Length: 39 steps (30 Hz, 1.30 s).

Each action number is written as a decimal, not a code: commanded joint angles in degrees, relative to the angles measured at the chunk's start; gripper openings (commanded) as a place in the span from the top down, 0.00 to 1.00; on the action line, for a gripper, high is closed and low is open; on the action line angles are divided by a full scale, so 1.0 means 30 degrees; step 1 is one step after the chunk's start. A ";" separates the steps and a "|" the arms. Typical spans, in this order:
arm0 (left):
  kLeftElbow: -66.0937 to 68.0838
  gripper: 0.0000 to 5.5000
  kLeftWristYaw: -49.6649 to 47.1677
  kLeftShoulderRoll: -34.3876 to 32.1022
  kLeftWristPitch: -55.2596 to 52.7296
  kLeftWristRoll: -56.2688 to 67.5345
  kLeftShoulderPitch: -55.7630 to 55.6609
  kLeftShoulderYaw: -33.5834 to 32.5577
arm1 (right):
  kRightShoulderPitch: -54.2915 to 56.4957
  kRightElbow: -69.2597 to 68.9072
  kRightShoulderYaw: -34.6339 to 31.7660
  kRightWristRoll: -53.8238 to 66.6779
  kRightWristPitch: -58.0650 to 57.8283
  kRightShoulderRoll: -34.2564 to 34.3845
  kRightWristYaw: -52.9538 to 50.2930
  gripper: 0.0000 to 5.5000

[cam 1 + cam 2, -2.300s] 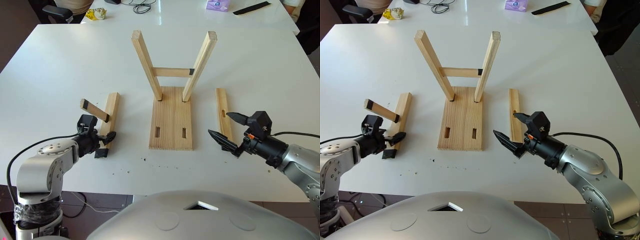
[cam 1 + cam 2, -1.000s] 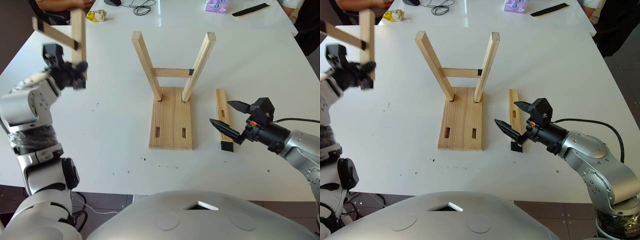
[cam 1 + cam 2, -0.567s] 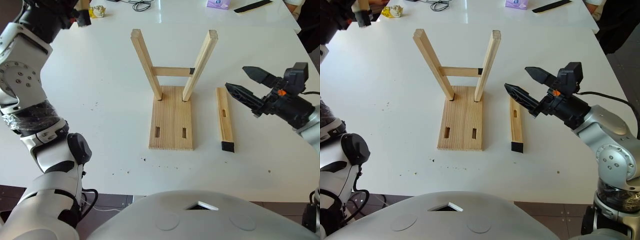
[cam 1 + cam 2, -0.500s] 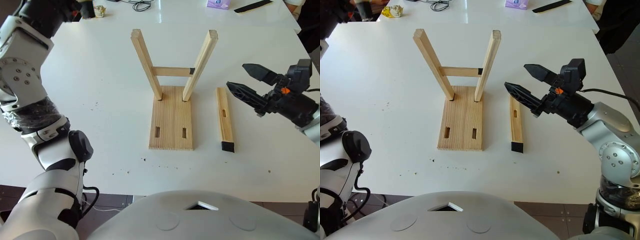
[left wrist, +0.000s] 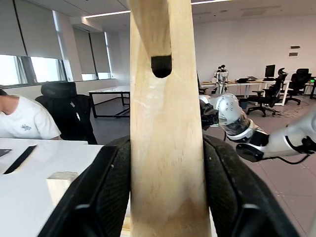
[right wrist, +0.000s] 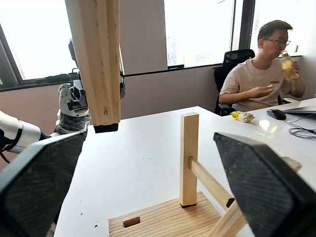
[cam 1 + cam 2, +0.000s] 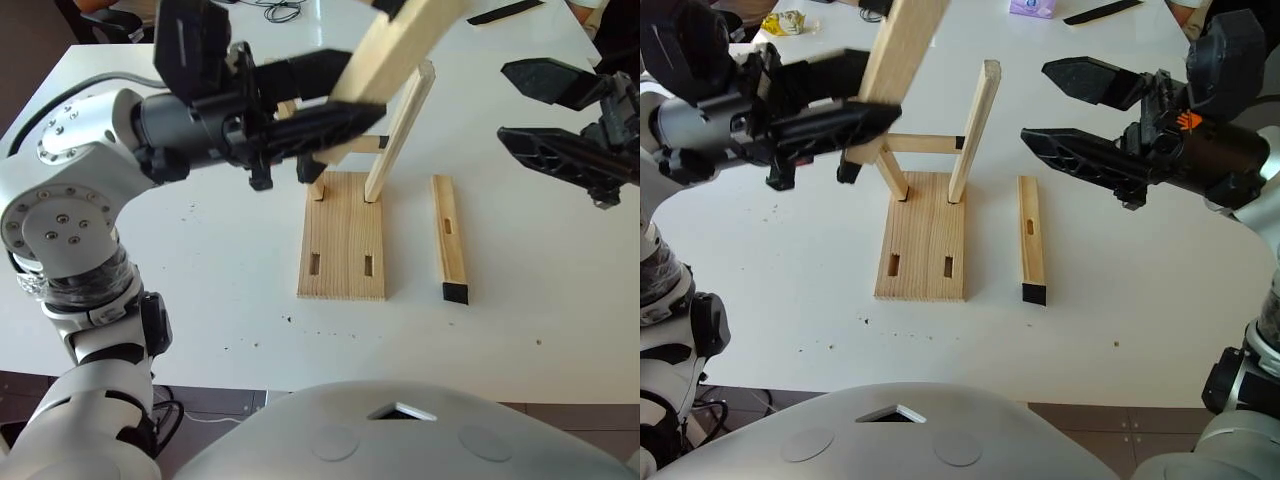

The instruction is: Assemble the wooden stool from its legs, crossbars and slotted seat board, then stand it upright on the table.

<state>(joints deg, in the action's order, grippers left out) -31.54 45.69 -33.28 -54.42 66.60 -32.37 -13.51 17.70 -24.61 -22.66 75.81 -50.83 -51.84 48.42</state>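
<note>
Left tool (image 7: 350,95) swung leg (image 7: 410,40) over seat board (image 7: 342,240), right tool (image 7: 502,102) raised, spread

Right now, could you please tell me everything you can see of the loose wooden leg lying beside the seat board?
The loose leg is a straight bar of pale wood, lying flat on the white table to the right of the seat board, roughly parallel to it and apart from it. Its upper face has a small oblong slot in the far half, and its near end is black. Only the table touches it; the right gripper is open and clear of it.
</note>
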 commanded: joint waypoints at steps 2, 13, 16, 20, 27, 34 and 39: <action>-0.0531 0.63 0.1595 -0.1227 0.0425 -0.0042 0.1473 0.0693 | 0.1497 0.0145 0.1272 0.1343 -0.1578 -0.0657 0.0346 0.12; -0.0093 0.63 0.2487 -0.1581 0.1664 -0.1412 0.2690 0.2249 | 0.4640 0.0365 0.4087 0.1946 -0.2928 0.0242 0.0155 0.12; -0.0159 0.63 0.2520 -0.1536 0.1853 -0.1462 0.2805 0.2492 | 0.5064 0.0454 0.4373 0.2029 -0.2986 0.0553 -0.0080 0.12; -0.0435 0.63 0.2486 -0.1498 0.2056 -0.1352 0.3016 0.2699 | 0.5332 0.0590 0.4515 0.2037 -0.2950 0.0975 -0.0367 0.12; -0.0607 0.63 0.2309 -0.1314 0.2315 -0.1256 0.3154 0.3044 | 0.5700 0.0568 0.4846 0.2097 -0.2918 0.1846 -0.0839 0.12; -0.0495 0.63 0.2166 -0.1228 0.2503 -0.1472 0.3179 0.3305 | 0.5891 0.0399 0.5058 0.2431 -0.3169 0.2164 -0.0936 0.27; -0.0484 0.63 0.2239 -0.1383 0.2614 -0.1521 0.3361 0.3346 | 0.5880 0.0383 0.5041 0.2649 -0.3309 0.1985 -0.0881 0.42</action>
<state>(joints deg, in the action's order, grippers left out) -33.06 52.44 -37.05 -46.76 62.29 -22.84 -3.93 34.16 -22.82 -7.22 83.08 -60.03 -45.30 45.89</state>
